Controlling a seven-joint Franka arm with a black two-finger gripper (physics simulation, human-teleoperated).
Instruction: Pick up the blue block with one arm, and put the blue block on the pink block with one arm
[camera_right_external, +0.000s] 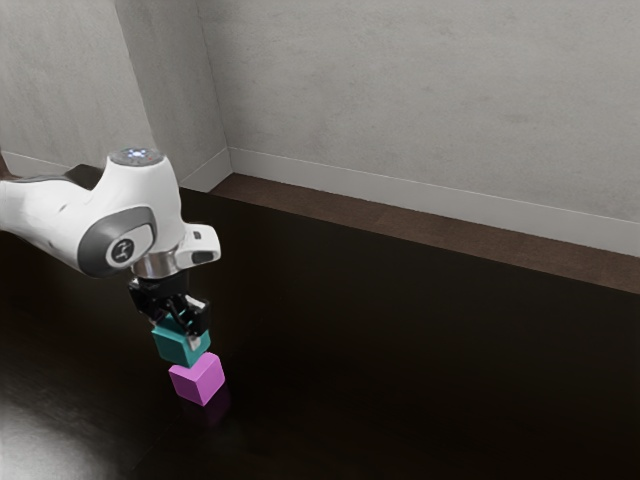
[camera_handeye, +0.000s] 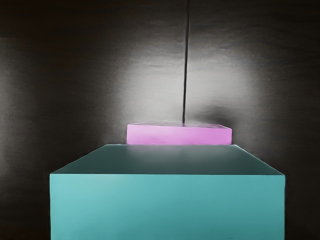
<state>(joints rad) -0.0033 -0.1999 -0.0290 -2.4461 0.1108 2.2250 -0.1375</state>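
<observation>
The robot holds the blue block over the pink block.

From the exterior view's left, the white arm (camera_right_external: 90, 225) reaches in and down. Its black gripper (camera_right_external: 183, 322) pinches the blue block (camera_right_external: 182, 346) from two sides. The block looks more blue-green. It sits straight over the pink block (camera_right_external: 198, 379) - I cannot tell if they touch. The pink block is on the dark table (camera_right_external: 420, 340), near its left part. In the wrist view, the pink block peeks out just past the held one - in the exterior view, a grey wall (camera_right_external: 420, 90) stands behind the table.
</observation>
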